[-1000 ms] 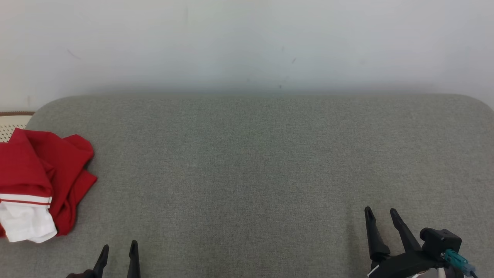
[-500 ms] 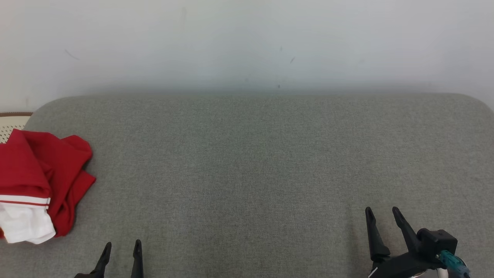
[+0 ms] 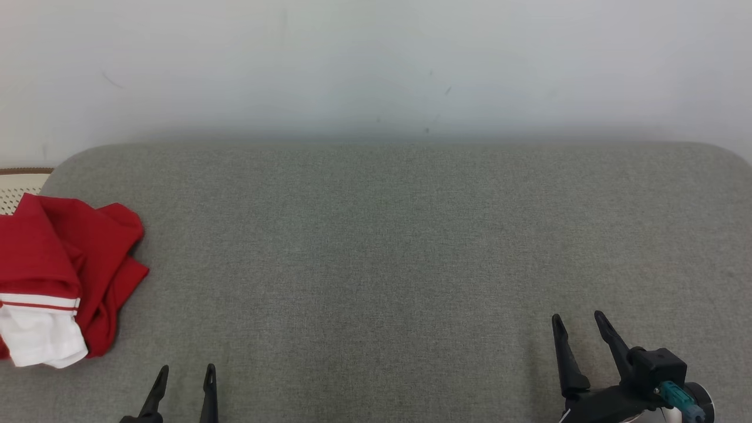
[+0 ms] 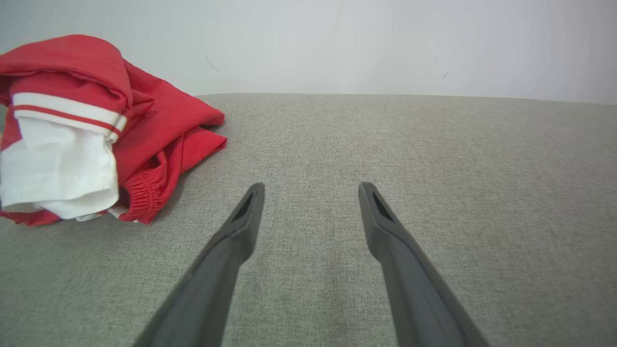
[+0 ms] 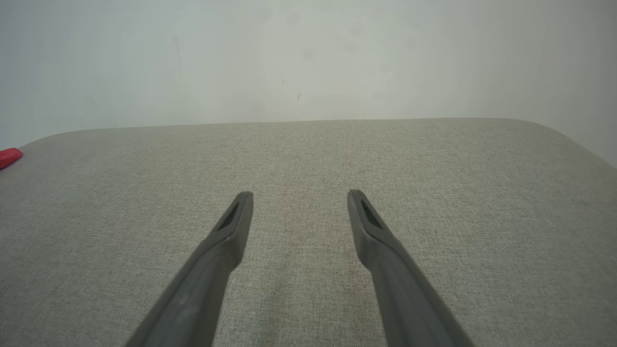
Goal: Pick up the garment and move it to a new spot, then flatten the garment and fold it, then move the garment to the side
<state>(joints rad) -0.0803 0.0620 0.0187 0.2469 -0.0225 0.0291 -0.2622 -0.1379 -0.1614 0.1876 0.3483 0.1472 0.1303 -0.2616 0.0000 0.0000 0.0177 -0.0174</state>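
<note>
The garment (image 3: 64,270) is a crumpled red piece with a white part and a red-striped white band, lying at the left edge of the grey padded surface (image 3: 399,247). In the left wrist view the garment (image 4: 96,130) sits ahead and to the left of my fingers. My left gripper (image 3: 185,371) is open near the front edge, right of the garment and apart from it, with nothing between its fingers (image 4: 246,217). My right gripper (image 3: 578,320) stands open at the lower right, holding nothing. A red sliver of the garment (image 5: 9,156) shows at the far left of the right wrist view.
A pale wall (image 3: 376,64) runs behind the padded surface. A perforated cream object with a brown rim (image 3: 20,182) sits behind the garment at the far left. The surface has rounded back corners.
Both grippers have shifted only slightly; the right one has turned a little. The garment lies as before.
</note>
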